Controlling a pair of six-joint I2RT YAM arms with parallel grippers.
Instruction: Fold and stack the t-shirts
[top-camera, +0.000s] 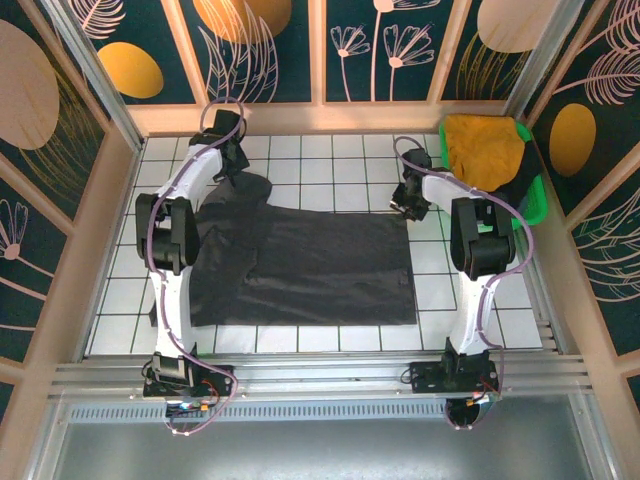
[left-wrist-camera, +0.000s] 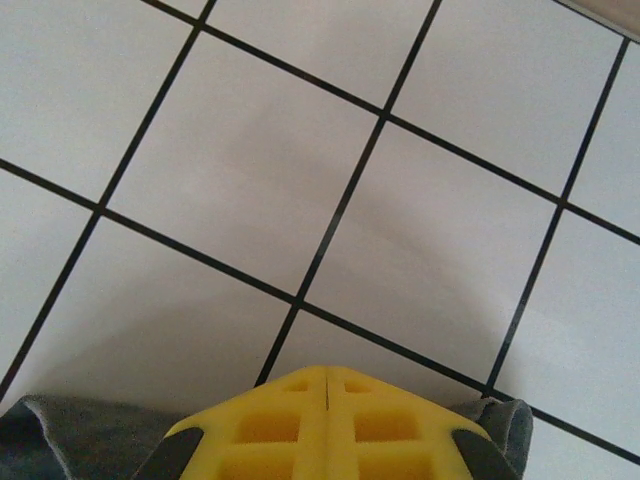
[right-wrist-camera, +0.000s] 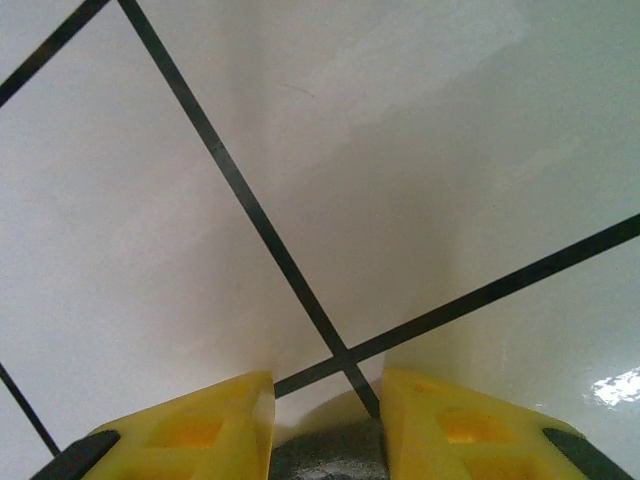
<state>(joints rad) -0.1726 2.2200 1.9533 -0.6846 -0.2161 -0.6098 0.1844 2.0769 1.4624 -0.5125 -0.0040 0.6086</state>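
The charcoal-black t-shirt (top-camera: 320, 265), one of two, lies flat on the table (top-camera: 300, 150), far-left edge clamped in the closed left gripper (left-wrist-camera: 328, 380), far-right corner between the right gripper's (right-wrist-camera: 328, 390) parted fingers (right-wrist-camera: 200, 425); the mustard-yellow t-shirt (top-camera: 485, 150) lies beyond in the single green basket (top-camera: 536, 200).

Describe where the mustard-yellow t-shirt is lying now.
In the top view, the mustard-yellow t-shirt lies bunched in the green basket at the far right corner, up and right of the spread charcoal-black t-shirt.
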